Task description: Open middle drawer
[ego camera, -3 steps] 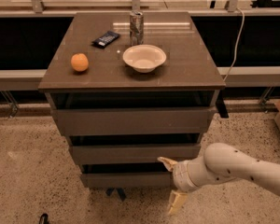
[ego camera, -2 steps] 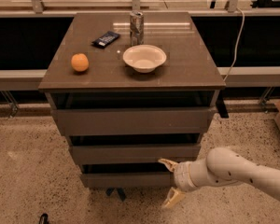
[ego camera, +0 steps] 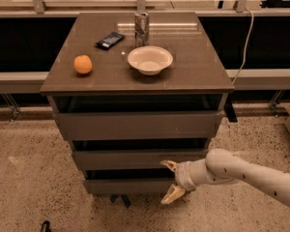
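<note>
The middle drawer point(ego camera: 135, 159) is a plain grey front of medium height, between the taller top drawer point(ego camera: 135, 125) and the slim bottom drawer point(ego camera: 125, 186) of a grey cabinet. It sits nearly flush with a dark gap above it. My gripper point(ego camera: 168, 181) is open, its two pale fingers spread vertically. The upper finger point(ego camera: 168, 166) is level with the middle drawer's lower right edge, and the lower finger point(ego camera: 170, 195) is in front of the bottom drawer. My white arm point(ego camera: 246, 173) comes in from the right.
On the cabinet top point(ego camera: 193, 76) are an orange point(ego camera: 82, 64), a white bowl point(ego camera: 150, 60), a metal can point(ego camera: 141, 29) and a dark snack packet point(ego camera: 109, 40). A speckled floor point(ego camera: 29, 178) surrounds the cabinet. A rail and cable run behind.
My gripper has moved a little to the left and slightly down, closer to the drawer fronts. The drawers have not moved.
</note>
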